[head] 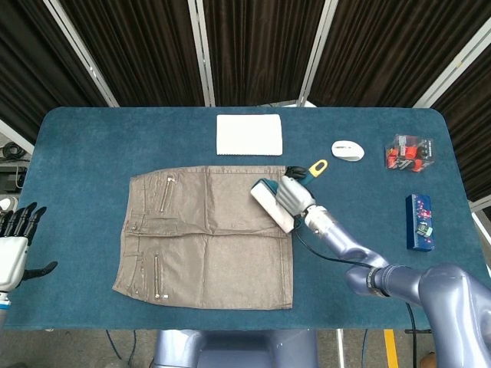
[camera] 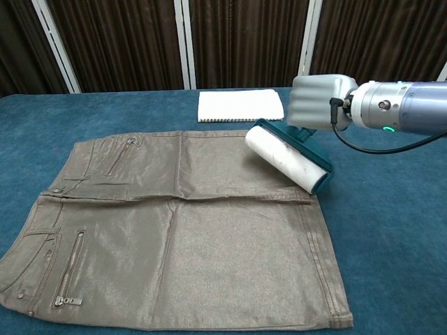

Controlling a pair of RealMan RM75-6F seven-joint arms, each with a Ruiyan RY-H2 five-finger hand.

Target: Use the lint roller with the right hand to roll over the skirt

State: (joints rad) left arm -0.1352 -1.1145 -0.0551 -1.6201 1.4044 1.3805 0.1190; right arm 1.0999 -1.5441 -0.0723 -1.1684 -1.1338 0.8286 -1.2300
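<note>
The right hand (camera: 318,102) grips the lint roller (camera: 288,158) by its handle, drum angled over the skirt (camera: 174,237) edge for rolling. The left hand (head: 15,249) waits with fingers spread, beside the desk (head: 92,138).

Head view set high, looking steeply down over the whole desk (head: 77,138) from afar; chest view set low and near, facing forward across it toward the curtains (camera: 126,42); shared by both, the skirt (head: 207,238) and the spiral notebook.

Looks like robot test lab: blue felt-covered table (head: 92,138), dark pleated curtains (head: 253,46) behind, white frame struts (head: 198,50).
</note>
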